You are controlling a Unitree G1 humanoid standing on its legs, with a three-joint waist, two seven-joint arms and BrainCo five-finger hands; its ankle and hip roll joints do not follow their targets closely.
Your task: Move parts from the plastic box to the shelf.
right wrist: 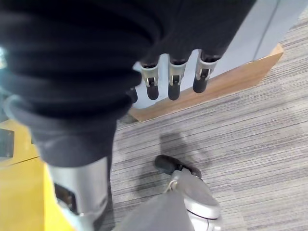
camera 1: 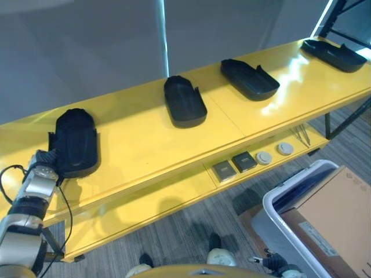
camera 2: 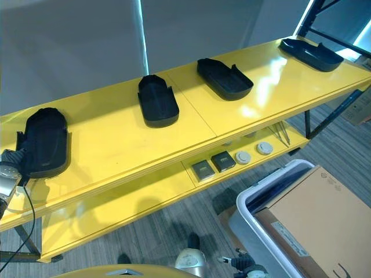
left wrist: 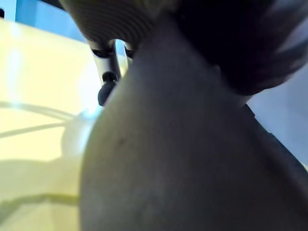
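Four black moulded parts lie in a row on the yellow shelf (camera 1: 145, 145). The leftmost part (camera 1: 75, 142) rests near the shelf's left end, and my left hand (camera 1: 42, 171) is against its near left corner. That same part (left wrist: 192, 159) looms very close in the left wrist view. The other parts (camera 1: 184, 101) (camera 1: 249, 79) (camera 1: 334, 54) sit further right, apart from each other. The grey plastic box (camera 1: 271, 211) stands on the floor at the lower right. My right hand (right wrist: 174, 82) hangs low over the carpet, open and holding nothing.
A cardboard box (camera 1: 336, 223) sits in the plastic box. On the lower shelf lie two dark square pieces (camera 1: 235, 166) and two round discs (camera 1: 274, 153). A dark shelf frame (camera 1: 348, 17) stands at the far right. Grey carpet (right wrist: 250, 139) covers the floor.
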